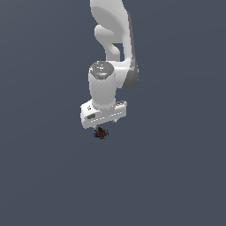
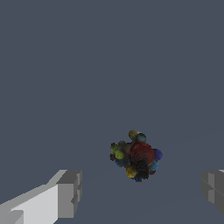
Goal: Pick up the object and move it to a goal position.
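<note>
Object [image 2: 136, 155] sits between the fingers [image 2: 68, 194], untouched, jaws spread wide. Gripper [image 1: 102, 129] hovers directly above it. Grasp, lift and move all remain; no goal marker visible.

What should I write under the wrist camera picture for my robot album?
A tiny dark lumpy clump with colourful specks lies on the plain grey floor between the robot's open grey fingers.
</note>
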Robot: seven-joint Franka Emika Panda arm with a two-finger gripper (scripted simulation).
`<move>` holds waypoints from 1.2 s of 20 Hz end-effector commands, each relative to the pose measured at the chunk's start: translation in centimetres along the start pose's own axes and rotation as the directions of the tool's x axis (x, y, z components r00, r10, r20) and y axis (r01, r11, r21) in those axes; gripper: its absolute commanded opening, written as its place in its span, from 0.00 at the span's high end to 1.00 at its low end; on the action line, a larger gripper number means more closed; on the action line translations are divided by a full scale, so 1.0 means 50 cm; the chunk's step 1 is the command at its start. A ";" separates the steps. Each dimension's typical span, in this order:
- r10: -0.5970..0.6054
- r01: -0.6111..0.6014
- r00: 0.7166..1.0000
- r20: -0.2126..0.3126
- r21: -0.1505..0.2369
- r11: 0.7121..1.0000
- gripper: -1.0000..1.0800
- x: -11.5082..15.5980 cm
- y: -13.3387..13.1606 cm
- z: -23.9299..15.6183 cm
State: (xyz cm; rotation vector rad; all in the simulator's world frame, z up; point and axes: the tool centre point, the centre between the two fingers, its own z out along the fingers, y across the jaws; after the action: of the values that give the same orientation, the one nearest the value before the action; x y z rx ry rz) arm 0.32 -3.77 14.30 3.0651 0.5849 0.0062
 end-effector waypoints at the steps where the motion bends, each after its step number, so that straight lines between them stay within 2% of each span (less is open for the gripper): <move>1: -0.065 0.065 0.998 0.001 0.001 0.998 0.04 -0.004 0.005 0.012; 6: -0.192 0.192 0.981 0.002 0.003 0.981 0.04 -0.013 0.014 0.035; 11: -0.316 0.316 0.949 0.002 0.007 0.949 0.04 -0.022 0.022 0.057; 24: -0.586 0.586 0.810 -0.008 0.014 0.810 0.04 -0.043 0.037 0.109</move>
State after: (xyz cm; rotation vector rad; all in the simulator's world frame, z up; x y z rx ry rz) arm -0.89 -6.33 9.11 2.7726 1.4647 -0.0052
